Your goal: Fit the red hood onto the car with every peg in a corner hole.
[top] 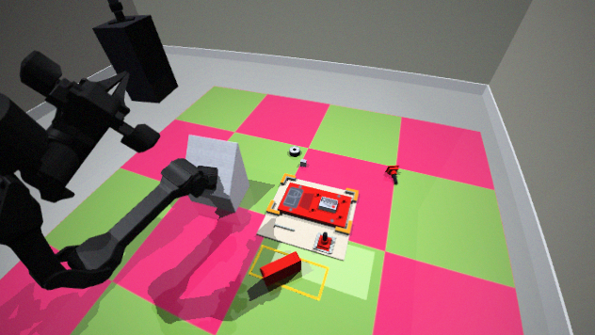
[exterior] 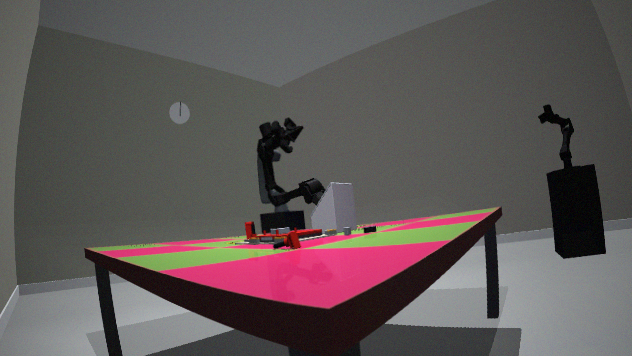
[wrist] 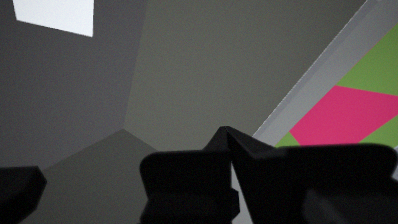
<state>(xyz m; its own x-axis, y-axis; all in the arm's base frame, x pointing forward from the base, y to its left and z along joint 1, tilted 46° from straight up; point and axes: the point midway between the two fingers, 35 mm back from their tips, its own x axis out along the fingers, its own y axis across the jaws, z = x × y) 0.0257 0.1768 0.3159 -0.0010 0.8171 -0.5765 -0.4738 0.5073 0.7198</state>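
The red hood (top: pixel 281 270) (exterior: pixel 249 230) stands on a side rather than flat, within the yellow outline in front of the jig. Its corner holes cannot be made out. The red chassis (top: pixel 307 201) (exterior: pixel 311 232) lies in the cream jig (top: pixel 303 235) with orange corner stops. The grey engine block (top: pixel 328 203) sits on its deck, with short dark pegs around it. My gripper (top: pixel 126 76) (exterior: pixel 302 128) (wrist: pixel 224 131) is shut and empty, raised high over the left side of the table, well away from hood and chassis.
A tall grey wedge block (top: pixel 212 162) (exterior: pixel 341 207) stands left of the jig, beside the arm. A small wheel (top: pixel 295 151) and grey cube (top: pixel 303 163) lie behind the jig. A red and black part (top: pixel 392 172) lies to its right. A black-stemmed red piece (top: pixel 324 242) is on the jig's front.
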